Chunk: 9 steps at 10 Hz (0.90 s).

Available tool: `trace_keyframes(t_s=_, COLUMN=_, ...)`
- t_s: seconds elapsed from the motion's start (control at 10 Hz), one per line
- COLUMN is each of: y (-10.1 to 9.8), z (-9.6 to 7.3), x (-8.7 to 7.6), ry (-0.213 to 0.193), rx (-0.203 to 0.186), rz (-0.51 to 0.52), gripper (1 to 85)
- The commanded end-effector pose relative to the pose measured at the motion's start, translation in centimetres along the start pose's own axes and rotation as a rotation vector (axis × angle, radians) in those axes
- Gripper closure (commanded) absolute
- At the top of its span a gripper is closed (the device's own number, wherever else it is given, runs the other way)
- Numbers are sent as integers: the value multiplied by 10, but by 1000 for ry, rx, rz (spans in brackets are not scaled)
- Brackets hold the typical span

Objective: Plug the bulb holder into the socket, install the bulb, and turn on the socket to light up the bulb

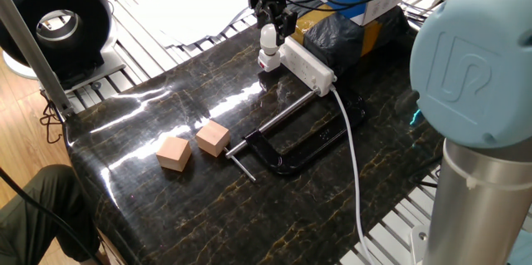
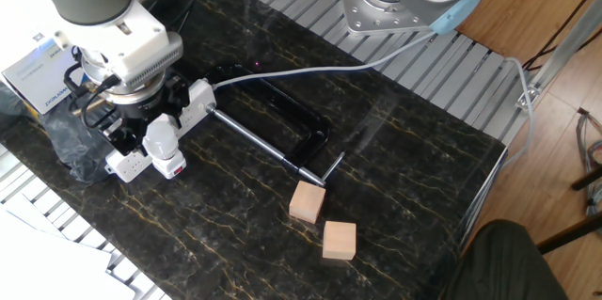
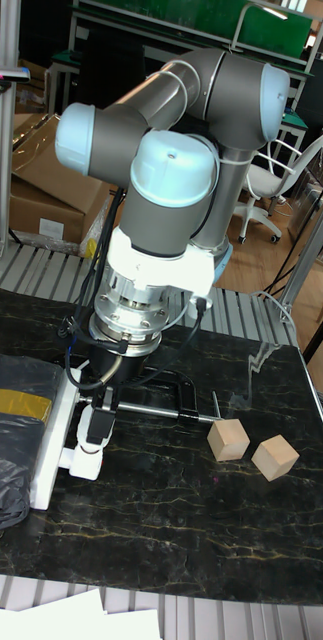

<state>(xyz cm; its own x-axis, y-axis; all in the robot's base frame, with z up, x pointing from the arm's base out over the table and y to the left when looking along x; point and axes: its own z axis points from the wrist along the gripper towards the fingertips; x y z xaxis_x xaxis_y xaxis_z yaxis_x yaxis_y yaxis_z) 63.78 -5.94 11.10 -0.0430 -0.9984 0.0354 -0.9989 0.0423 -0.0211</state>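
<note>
Dark marble-patterned table: bulb installation stage.
The small white cube-shaped bulb holder is seated partway along the long white socket strip; the white globe bulb is pinched in the gripper above it; switching on is judged outstanding.

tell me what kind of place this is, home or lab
Most likely a robotics lab or workshop: a UR5 arm over a dark marble-patterned table, aluminium framing, and cardboard boxes behind.

2 wooden cubes sit close together on the dark marble counter. A black C-clamp lies just beside them. A black plastic bag rests at the counter's far edge.
</note>
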Motion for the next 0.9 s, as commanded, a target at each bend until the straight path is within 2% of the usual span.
trace_keyframes(t_s=0.0, y=-3, z=-1, x=-1, ry=-11, rx=10, rz=-4, gripper=247)
trace_keyframes(t_s=0.4, y=-5, z=0, x=3, ry=-1, rx=27, rz=-1, gripper=253)
trace_keyframes(t_s=0.8, y=-3, z=1, x=1, ry=-7, rx=19, rz=13, gripper=313)
